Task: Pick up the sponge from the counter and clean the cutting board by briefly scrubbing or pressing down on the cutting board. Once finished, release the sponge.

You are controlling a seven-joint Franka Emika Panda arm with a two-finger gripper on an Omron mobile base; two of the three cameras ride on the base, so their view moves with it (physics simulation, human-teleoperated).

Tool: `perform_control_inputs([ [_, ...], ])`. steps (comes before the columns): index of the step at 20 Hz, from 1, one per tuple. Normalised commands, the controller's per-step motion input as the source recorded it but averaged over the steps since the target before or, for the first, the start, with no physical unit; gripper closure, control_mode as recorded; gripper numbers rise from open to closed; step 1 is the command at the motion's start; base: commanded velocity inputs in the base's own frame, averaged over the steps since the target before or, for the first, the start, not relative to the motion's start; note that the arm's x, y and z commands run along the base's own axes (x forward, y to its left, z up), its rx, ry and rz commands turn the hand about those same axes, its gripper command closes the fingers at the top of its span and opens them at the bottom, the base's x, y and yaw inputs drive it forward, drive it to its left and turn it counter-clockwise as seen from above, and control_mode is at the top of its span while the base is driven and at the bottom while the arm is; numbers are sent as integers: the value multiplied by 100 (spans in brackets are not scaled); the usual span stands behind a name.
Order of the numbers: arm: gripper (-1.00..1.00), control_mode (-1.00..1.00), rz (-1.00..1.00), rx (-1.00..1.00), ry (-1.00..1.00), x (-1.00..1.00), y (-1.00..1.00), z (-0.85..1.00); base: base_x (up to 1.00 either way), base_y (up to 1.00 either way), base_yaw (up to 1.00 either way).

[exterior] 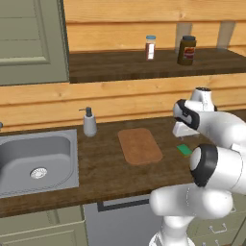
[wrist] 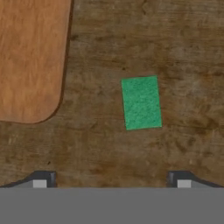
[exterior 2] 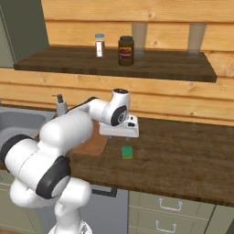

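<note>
The sponge (wrist: 141, 103) is a small flat rectangle with a green top; from the right base view (exterior 2: 127, 152) a yellow layer shows along its side. It lies flat on the surface (exterior: 110, 168), just beside the right edge of the cutting board (exterior: 139, 145) and apart from it, with a strip of bare wood between them. The cutting board is a light reddish-brown wooden rectangle with rounded corners, several times larger than the sponge.

The surface is dark brown wood grain. A steel sink (exterior: 36, 163) is set into its left part, and a soap dispenser (exterior: 89, 122) stands between the sink and the board. Above, a dark wooden shelf (exterior 2: 151, 68) against a pale plank wall carries 2 containers: a small white bottle (exterior 2: 99, 45) and a dark jar (exterior 2: 126, 50). Grey-green cabinet fronts with handles sit under the surface.

The fingers (wrist: 111, 180) stand wide apart, 1 tip (wrist: 40, 180) at each side of the hand view. They hold nothing and touch nothing, hovering above the surface with the sponge lying between their lines.
</note>
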Motion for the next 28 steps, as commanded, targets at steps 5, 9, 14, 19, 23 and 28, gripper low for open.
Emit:
perform_control_inputs([
  [5, -100, -100, 0, 0, 6, 35, -26, -35, 0, 0, 0],
  [9, -100, -100, 0, -1, 5, 28, -18, -37, 0, 0, 0],
  [14, -100, -100, 2, -6, 4, 32, -1, -39, 0, 0, 0],
  [19, -100, -100, 2, -2, 2, 30, -3, -26, 0, 0, 0],
  [23, -100, -100, 3, 0, 2, 10, -2, -23, 0, 0, 0],
  [28, -100, -100, 4, 0, 2, 0, -1, -32, 0, 0, 0],
])
